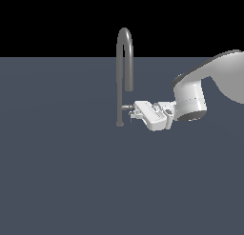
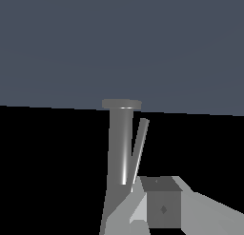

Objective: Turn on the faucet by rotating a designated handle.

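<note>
The faucet [image 1: 124, 63] is a tall grey arched pipe standing on a small round foot [image 1: 120, 124]. Its handle [image 1: 127, 107] is a short grey lever that sticks out low on the pipe toward the exterior view's right. My white gripper [image 1: 132, 113] lies level, and its fingertips are at the handle's free end, touching or almost touching it. The wrist view shows the pipe [image 2: 119, 148] close up, the thin handle lever and a grey block [image 2: 162, 205] that is part of my gripper. The fingers' spacing is unclear.
The faucet stands on a flat dark blue-grey floor [image 1: 71, 181]. My white arm [image 1: 190, 98] comes in from the exterior view's right at handle height. Nothing else shows in either view.
</note>
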You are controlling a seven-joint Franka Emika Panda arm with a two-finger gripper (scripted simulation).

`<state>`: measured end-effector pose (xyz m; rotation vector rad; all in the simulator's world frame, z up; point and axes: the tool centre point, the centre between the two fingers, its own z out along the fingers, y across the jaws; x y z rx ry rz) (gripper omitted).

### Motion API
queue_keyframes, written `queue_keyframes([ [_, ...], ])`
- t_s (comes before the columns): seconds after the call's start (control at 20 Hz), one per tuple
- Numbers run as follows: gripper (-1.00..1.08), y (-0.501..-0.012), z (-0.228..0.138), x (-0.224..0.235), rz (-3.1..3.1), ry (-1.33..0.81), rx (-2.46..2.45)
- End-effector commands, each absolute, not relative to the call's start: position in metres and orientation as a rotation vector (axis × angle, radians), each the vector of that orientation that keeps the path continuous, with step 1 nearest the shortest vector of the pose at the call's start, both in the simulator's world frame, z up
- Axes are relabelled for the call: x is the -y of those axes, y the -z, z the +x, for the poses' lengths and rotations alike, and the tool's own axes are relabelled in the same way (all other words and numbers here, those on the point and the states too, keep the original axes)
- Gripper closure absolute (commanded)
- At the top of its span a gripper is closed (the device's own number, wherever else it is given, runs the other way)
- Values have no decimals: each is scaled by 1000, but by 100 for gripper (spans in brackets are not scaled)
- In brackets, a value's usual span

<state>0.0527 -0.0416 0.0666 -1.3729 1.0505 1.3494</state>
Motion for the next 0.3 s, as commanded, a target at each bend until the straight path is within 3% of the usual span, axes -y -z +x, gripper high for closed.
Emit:
queue_keyframes([
  [0.0, 108, -37, 53, 41, -1356, -1350, -1101],
  [0.25, 108, -30, 57, 40, -1354, -1352, -1107],
])
